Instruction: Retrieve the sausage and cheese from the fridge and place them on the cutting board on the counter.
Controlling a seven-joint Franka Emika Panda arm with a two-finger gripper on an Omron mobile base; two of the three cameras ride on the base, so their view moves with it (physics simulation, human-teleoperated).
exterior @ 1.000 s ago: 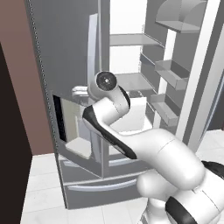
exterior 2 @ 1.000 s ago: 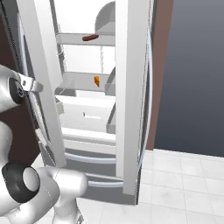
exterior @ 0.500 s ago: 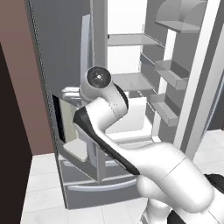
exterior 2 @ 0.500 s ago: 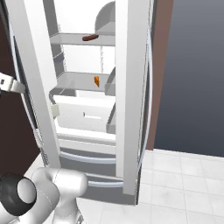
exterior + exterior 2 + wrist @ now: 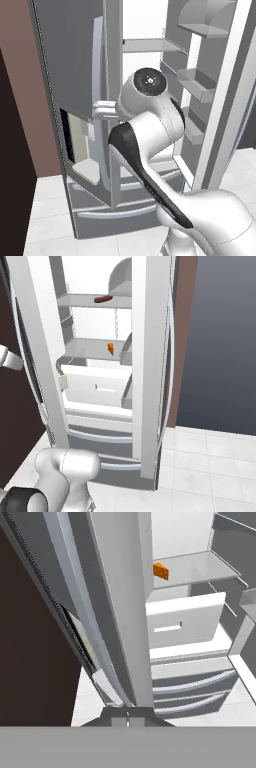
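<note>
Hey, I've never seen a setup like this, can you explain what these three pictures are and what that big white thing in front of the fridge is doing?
The big white thing is a robot arm, in a computer-rendered kitchen. Two pictures come from cameras riding on its base, one behind it on the left, one on the right. The third looks along its hand.

In front stands a grey fridge with its doors open onto a white interior. In the right base view, a reddish-brown sausage lies on an upper shelf and a small orange cheese wedge sits on the shelf below. The hand view shows the cheese too.

The end effector is shut, its dark tips together at the bottom of the hand view, close by the edge of a door. Nothing can be seen between the tips, so it seems to hold nothing. Both foods lie untouched in the fridge.
</note>
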